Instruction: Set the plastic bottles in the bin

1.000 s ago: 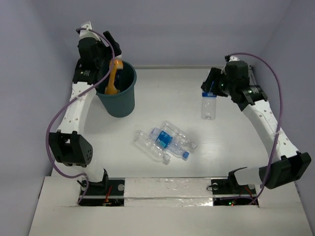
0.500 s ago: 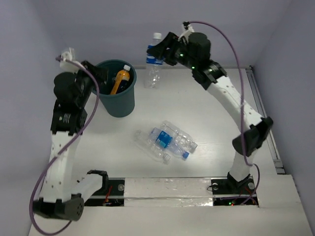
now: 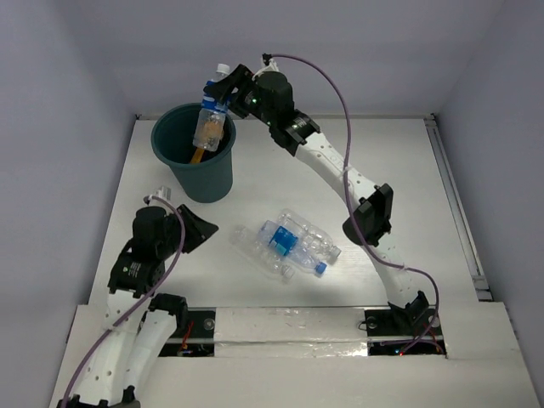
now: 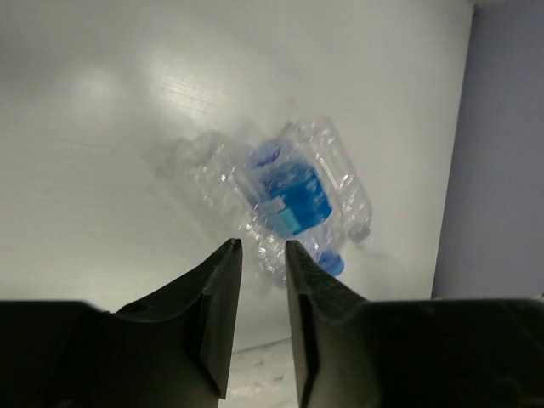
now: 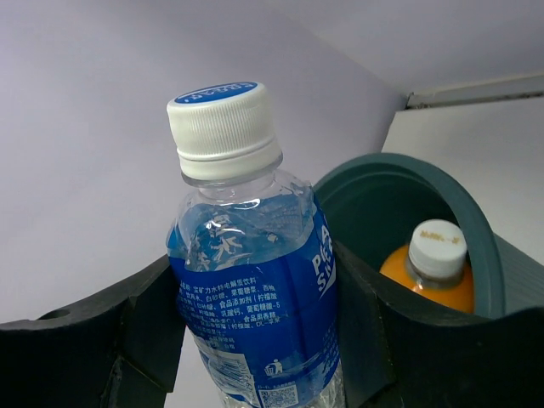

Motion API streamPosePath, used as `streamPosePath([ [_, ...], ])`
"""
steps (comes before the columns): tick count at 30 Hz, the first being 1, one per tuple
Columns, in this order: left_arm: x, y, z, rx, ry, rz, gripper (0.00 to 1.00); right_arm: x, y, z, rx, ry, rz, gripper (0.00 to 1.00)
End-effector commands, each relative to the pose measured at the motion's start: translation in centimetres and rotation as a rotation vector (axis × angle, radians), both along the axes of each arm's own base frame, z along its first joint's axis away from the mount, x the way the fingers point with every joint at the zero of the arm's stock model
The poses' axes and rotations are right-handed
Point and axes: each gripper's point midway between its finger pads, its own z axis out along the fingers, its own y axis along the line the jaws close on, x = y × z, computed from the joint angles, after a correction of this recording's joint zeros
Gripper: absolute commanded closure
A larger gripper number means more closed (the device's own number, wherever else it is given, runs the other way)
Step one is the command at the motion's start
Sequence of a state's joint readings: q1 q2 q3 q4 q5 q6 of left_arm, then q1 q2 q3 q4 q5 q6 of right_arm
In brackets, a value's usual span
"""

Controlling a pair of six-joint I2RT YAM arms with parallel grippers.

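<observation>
Height is doing the work here: the right gripper (image 3: 219, 106) is clamping the blue-labelled bottle (image 5: 251, 280) across its label, jaws spread wide around its body, and is holding it above the bin (image 3: 204, 174) at the rim, probably so the base clears the wall before a drop. Whether it is hanging fully over the mouth I cannot tell. Its long axis is standing near upright, white cap (image 5: 223, 119) pointing up and base pointing down towards the opening. Inside, the orange bottle (image 5: 432, 272) is leaning cap-up against the wall. The left gripper (image 4: 262, 255) is hovering low over the table (image 3: 382, 170), jaws nearly together with only a slim gap and nothing between them, aiming at the clear bottles (image 3: 285, 246), which are lying on their sides in a heap, axes running diagonally.
</observation>
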State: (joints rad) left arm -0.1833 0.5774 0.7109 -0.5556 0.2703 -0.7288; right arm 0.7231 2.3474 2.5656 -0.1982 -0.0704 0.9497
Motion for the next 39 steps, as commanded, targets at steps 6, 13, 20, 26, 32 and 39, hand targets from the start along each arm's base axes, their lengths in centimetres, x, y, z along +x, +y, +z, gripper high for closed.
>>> streamPosePath([
  [6, -4.4, -2.4, -5.0, -0.175, 0.206, -0.053, 0.31, -0.1, 1.5, 2.9, 0.077, -0.107, -0.104, 0.20],
  [13, -4.9, -3.7, -6.6, -0.170, 0.281, -0.091, 0.12, -1.6, 2.6, 1.9, -0.021, -0.147, -0.088, 0.00],
  [20, -4.2, -6.7, -7.8, -0.200, 0.318, -0.098, 0.05, -4.1, -1.5, 5.1, -0.149, -0.243, -0.122, 0.00],
  [26, -2.7, -8.3, -8.9, -0.199, 0.320, -0.066, 0.02, -9.1, -9.0, 2.5, -0.323, -0.277, -0.134, 0.35],
  [32, -0.7, -8.7, -10.2, -0.185, 0.322, -0.005, 0.01, -15.8, -15.4, -8.2, -0.539, -0.172, -0.005, 0.84],
  [39, 1.1, -8.6, -12.0, -0.103, 0.351, 0.044, 0.01, -21.7, -21.6, -18.1, -0.656, 0.026, 0.082, 0.34],
])
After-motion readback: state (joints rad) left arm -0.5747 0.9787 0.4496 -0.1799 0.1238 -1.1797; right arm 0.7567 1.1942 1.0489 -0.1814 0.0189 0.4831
